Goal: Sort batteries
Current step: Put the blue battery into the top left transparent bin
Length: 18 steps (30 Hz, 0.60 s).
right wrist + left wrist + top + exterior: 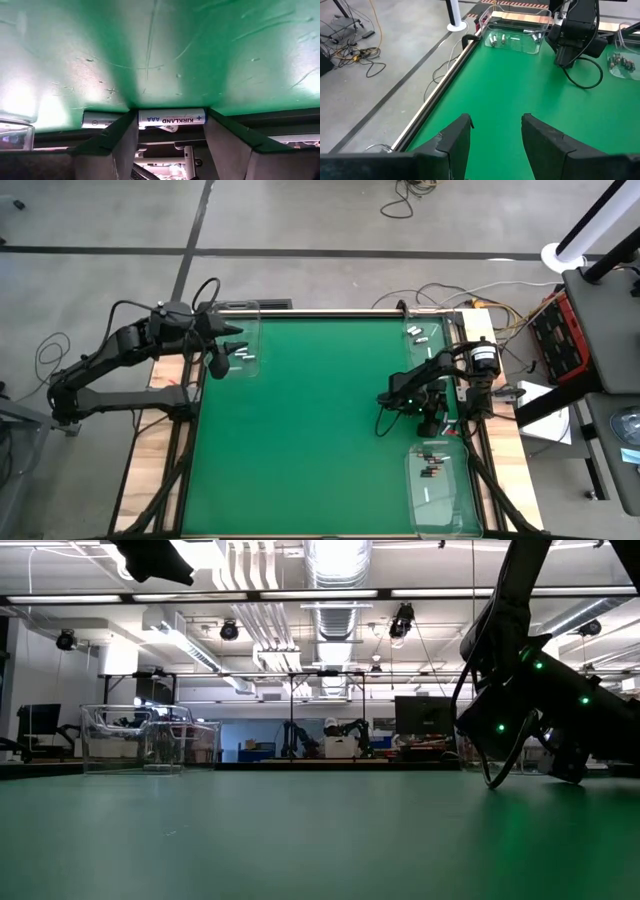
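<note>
— Green mat (310,430) all across the table; where is your right gripper (430,423) on it?

— Low over the mat's right side, between the two clear trays on that edge. In its wrist view, your right gripper (171,131) has a white AAA battery (171,118) clamped end to end between the fingers (117,142). The label on it reads Kirkland.

— Anything else close to that one?

— A second battery (100,119), also white, lies just beside it, partly hidden behind one finger. You cannot tell from here whether the two touch.

— And the other batteries?

— Sorted in trays. The far right tray (420,330) holds a few whitish batteries (417,333). The near right tray (440,500) holds dark batteries (432,468) at its far end. The left tray (250,320) holds a couple of pale batteries (246,357).

— What about your left gripper (228,340)?

— It hangs above the left tray at the table's far left corner, well apart from the right arm. Its wrist view shows the fingers (460,142) spread wide with nothing between them, only bare mat past the gap. From table height, you see the left gripper (150,560) high up and the right arm (530,700) down near the surface.
</note>
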Available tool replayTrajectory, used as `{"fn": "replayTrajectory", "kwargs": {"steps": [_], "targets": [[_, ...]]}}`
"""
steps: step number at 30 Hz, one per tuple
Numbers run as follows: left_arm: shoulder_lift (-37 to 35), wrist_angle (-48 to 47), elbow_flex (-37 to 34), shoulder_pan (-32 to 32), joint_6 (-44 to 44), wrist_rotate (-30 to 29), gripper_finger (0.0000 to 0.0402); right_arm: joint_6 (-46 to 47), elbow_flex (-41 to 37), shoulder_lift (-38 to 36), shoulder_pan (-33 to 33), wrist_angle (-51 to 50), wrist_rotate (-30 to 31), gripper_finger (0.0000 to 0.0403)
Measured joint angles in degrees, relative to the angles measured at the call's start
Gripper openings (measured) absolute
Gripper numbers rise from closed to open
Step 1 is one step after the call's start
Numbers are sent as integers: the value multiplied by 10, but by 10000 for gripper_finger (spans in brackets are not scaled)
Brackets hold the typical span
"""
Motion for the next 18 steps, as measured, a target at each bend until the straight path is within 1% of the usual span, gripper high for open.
{"fn": "replayTrajectory", "kwargs": {"steps": [4,9,13,18], "targets": [[-6,4,0,0,-1,1,155,6,0,0,0,0,1,203],[-36,33,0,0,-1,1,155,15,5,-8,0,-1,2,202],[-64,47,0,0,-1,1,155,34,14,-27,1,-5,8,202],[-88,47,0,0,-2,2,155,64,50,-60,0,-13,11,201]]}}
